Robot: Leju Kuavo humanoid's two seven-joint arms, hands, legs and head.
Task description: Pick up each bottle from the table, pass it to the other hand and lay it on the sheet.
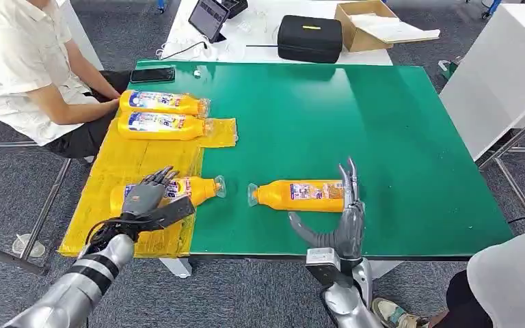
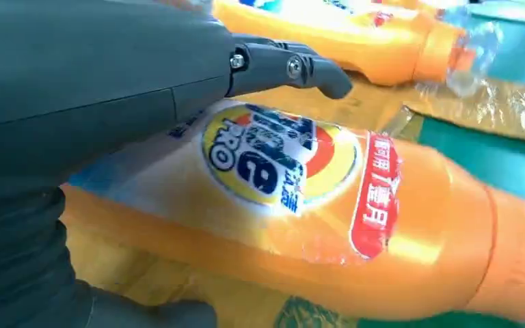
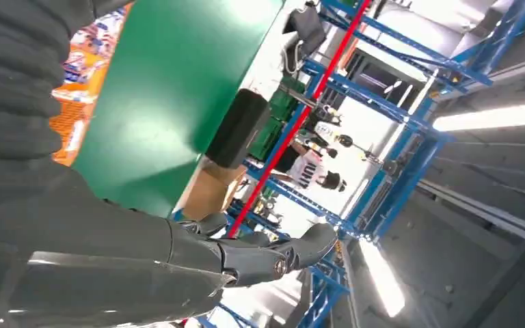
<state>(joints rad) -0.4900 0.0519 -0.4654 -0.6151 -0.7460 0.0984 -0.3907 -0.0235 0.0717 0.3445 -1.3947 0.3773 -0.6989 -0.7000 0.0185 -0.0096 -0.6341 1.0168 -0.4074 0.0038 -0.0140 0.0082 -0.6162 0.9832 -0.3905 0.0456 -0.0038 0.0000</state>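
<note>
Two orange bottles point(image 1: 163, 102) point(image 1: 164, 126) lie side by side at the far end of the yellow sheet point(image 1: 119, 164). A third orange bottle point(image 1: 195, 189) point(image 2: 328, 205) lies at the sheet's near right edge, cap over the green table point(image 1: 355, 123). My left hand point(image 1: 147, 195) lies over its body with straight fingers point(image 2: 287, 67) stretched above the label, not curled round it. A fourth bottle point(image 1: 301, 195) point(image 3: 75, 89) lies on the bare green top. My right hand point(image 1: 345, 215) stands open just right of its base end, fingers point(image 3: 273, 256) straight, thumb apart.
A person in a white shirt point(image 1: 27, 68) sits at the table's far left beside the sheet. A phone point(image 1: 152, 74) lies at the far edge. Beyond are a black case point(image 1: 309, 37), a cardboard box point(image 1: 366, 24) and a tablet point(image 1: 208, 17). Another person point(image 1: 513, 280) stands at the near right.
</note>
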